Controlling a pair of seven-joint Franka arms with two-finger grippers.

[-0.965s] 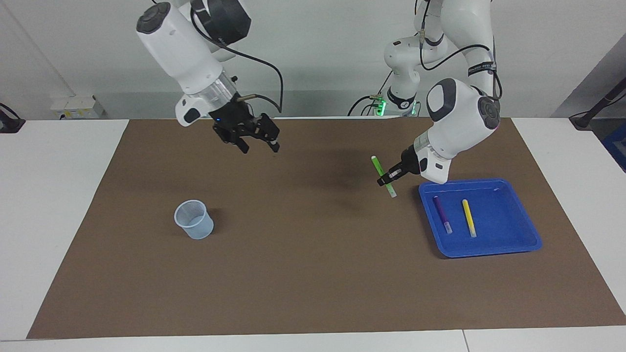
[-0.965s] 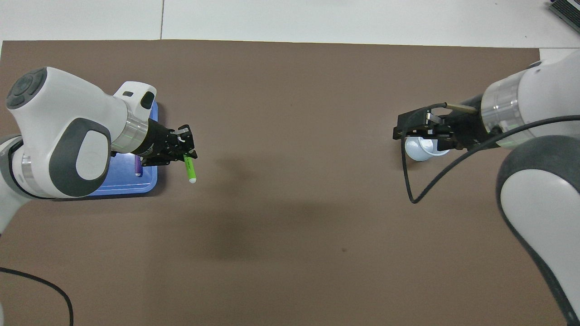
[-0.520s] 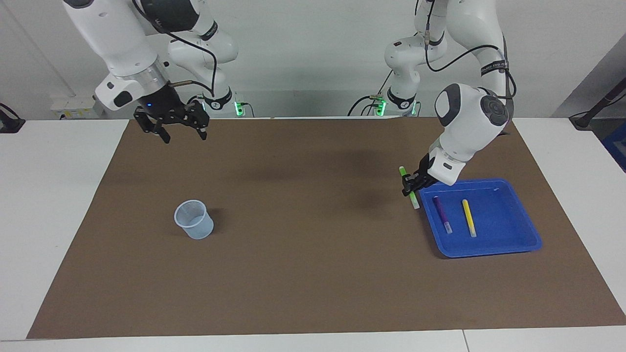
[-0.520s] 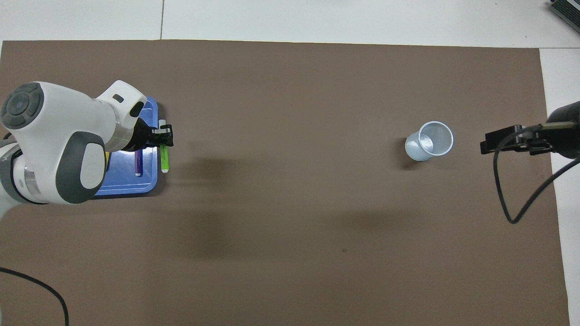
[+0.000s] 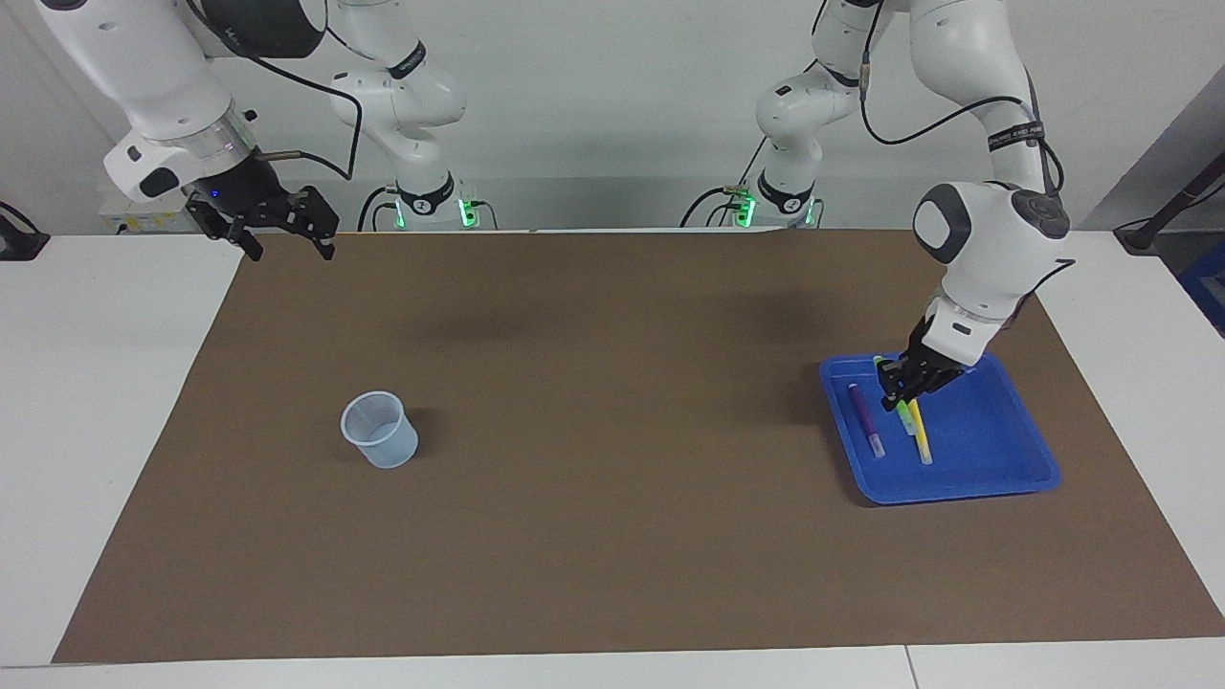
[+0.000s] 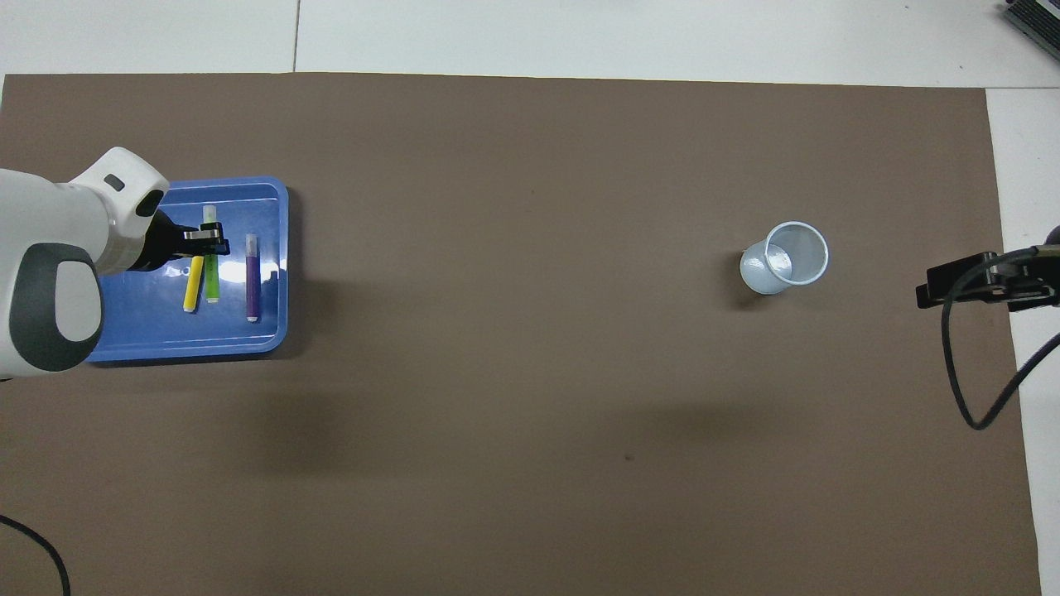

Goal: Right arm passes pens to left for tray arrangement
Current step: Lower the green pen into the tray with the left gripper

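The left hand [image 5: 898, 386] covers the middle of the green pen [image 6: 212, 277], so its grip cannot be read. The right hand [image 6: 985, 283] is cut off by the overhead view's edge.

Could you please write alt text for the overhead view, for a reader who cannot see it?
The left gripper holds the green pen over the blue tray, between the yellow pen and purple pen lying in it. A translucent cup stands toward the right arm's end, near the waiting right gripper.
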